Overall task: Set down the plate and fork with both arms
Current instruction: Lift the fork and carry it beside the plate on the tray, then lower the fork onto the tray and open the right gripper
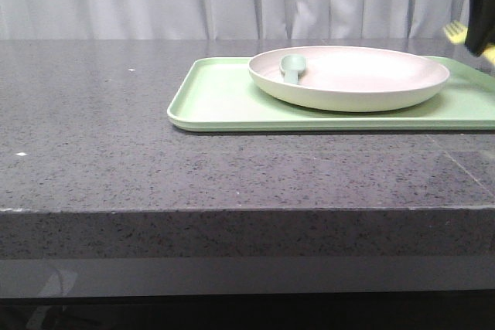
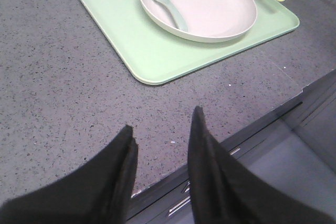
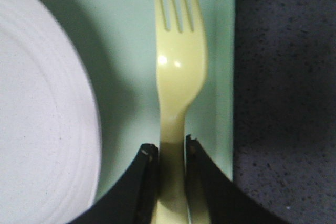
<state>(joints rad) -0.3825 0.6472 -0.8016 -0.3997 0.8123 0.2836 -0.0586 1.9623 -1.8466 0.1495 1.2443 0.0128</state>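
Fork (image 3: 178, 72): pale-yellow plastic, likely light and stiff, with a smooth and probably slippery handle. Your right hand (image 3: 170, 153) pinches it at the narrow handle, tines pointing away, over the strip of light-green tray (image 3: 131, 51) between the plate (image 3: 42, 119) and the tray's rim.

Plate: cream-white, shallow, raised rim; it sits on the tray on the grey speckled table (image 1: 93, 113). Probably rigid; take it at the rim if you must lift it. A teal spoon (image 2: 167, 3) lies inside.

Left hand (image 2: 160, 142): fingers parted, empty, above the table's near edge.

Markings: no brand, label or writing readable anywhere.
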